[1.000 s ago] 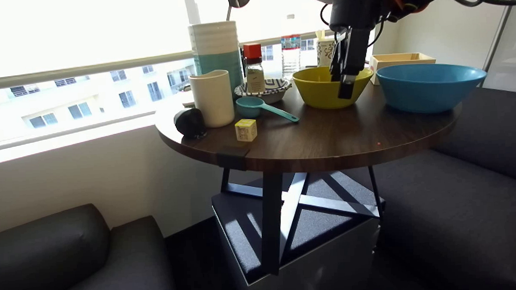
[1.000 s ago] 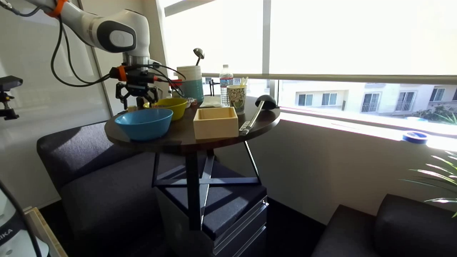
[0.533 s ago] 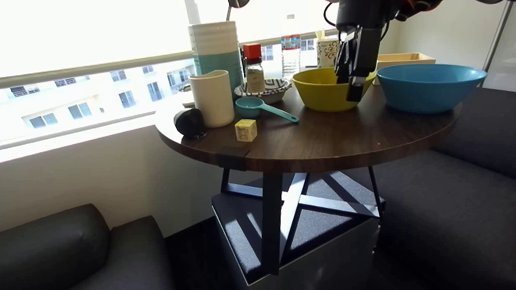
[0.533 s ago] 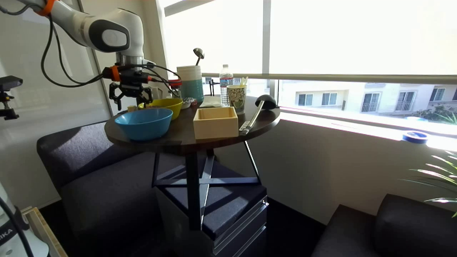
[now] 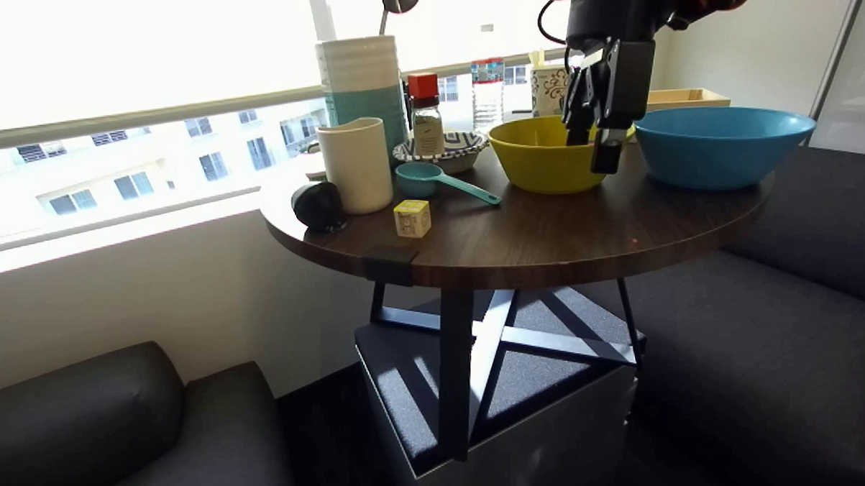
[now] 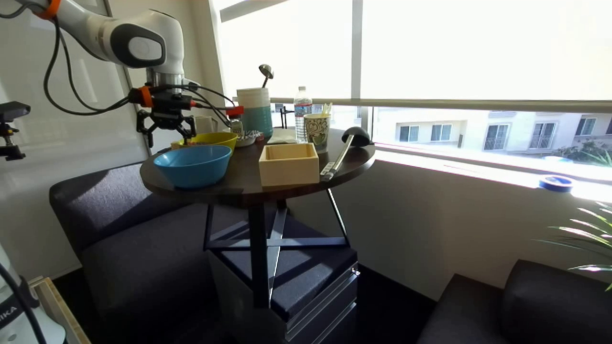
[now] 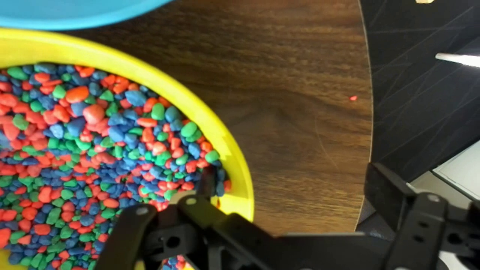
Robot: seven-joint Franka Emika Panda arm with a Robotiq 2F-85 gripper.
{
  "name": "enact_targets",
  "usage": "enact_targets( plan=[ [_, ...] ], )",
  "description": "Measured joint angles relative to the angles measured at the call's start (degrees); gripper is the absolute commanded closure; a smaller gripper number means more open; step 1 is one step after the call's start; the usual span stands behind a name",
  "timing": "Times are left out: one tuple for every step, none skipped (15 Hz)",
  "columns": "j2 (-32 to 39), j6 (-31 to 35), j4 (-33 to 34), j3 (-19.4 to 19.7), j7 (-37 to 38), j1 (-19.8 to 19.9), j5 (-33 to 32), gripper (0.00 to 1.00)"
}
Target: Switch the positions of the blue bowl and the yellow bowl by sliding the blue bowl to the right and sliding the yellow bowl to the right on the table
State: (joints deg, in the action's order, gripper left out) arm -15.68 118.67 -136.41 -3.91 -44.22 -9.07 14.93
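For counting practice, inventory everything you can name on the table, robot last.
yellow bowl: 1, yellow, tabletop
pebbles: many, multicoloured, yellow bowl
blue bowl: 1, blue, tabletop
box: 1, tan, tabletop
canister: 1, white/teal, tabletop
ladles: 2, dark, tabletop, canister
bottle: 1, clear, tabletop
cup: 1, patterned white, tabletop
jar: 1, red-capped, tabletop
dish: 1, patterned white, tabletop
scoop: 1, teal, tabletop
cube: 1, yellow, tabletop
jug: 1, white, tabletop
gripper: 1, black, yellow bowl's rim
arm: 1, white, overhead

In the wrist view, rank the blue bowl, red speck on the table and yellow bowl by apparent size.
By visible area, largest first:
yellow bowl, cropped
blue bowl, cropped further
red speck, tiny
Cropping hides both bowls' full sizes.
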Motion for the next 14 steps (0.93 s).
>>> enact_targets(
  plan=[
    [-0.17,-0.44,0.00,-0.07,0.00,-0.14,-0.01,0.00],
    [-0.33,-0.87,-0.01,-0.17,0.00,-0.23,-0.02,0.00],
    [-0.50,-1.38,-0.01,-0.26,0.03,-0.32,-0.02,0.00],
    [-0.64,-1.93,-0.01,-0.34,0.06,-0.40,-0.02,0.00],
    [-0.75,-2.48,-0.01,-0.41,0.09,-0.50,-0.02,0.00],
    [-0.84,-2.98,-0.01,-0.45,0.13,-0.64,-0.02,0.00],
    [-0.91,-3.50,-0.01,-0.46,0.15,-0.81,-0.02,0.00],
    [-0.99,-4.04,-0.01,-0.50,0.18,-0.94,-0.02,0.00],
    [-1.06,-4.52,-0.01,-0.59,0.20,-1.02,-0.03,0.00],
    [-1.10,-4.84,-0.01,-0.67,0.22,-1.08,-0.03,0.00],
    [-1.11,-5.06,-0.01,-0.72,0.22,-1.14,-0.05,0.00],
    [-1.11,-5.24,-0.01,-0.78,0.22,-1.19,-0.05,0.00],
    [-1.12,-5.45,-0.01,-0.84,0.22,-1.23,-0.05,0.00],
    [-1.12,-5.66,-0.01,-0.88,0.22,-1.29,-0.05,0.00]
  ],
)
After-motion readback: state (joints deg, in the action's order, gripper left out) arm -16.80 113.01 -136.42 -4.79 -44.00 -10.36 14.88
